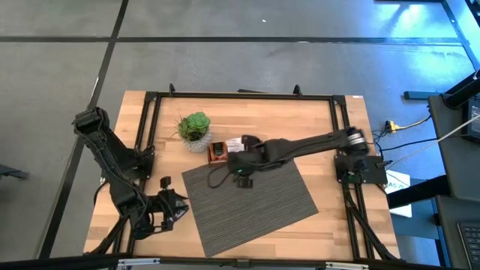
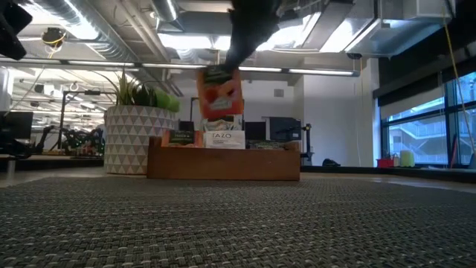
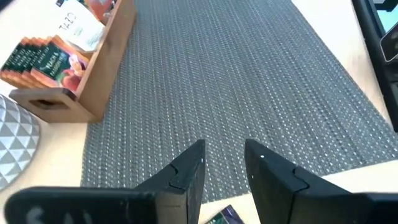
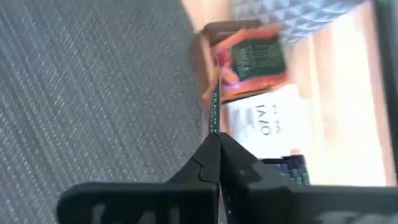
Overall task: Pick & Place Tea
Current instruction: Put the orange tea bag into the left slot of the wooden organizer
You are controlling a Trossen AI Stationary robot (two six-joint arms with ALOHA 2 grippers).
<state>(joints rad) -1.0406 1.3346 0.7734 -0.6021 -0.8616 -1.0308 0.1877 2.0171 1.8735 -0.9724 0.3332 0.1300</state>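
Right tool pinched flat on one orange-red tea sachet — held in the air above the wooden tray, over the grey mat. More sachets stand upright in the tray beside the potted plant. Left tool hangs at the mat's near-left edge of the counter — fingers parted, holding nothing.

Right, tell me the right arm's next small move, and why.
Probably carry it clear of the tray toward open mat. The right gripper is shut on an orange sachet, which hangs above the tray, free of the other sachets standing in it. The left gripper waits at the mat's edge.
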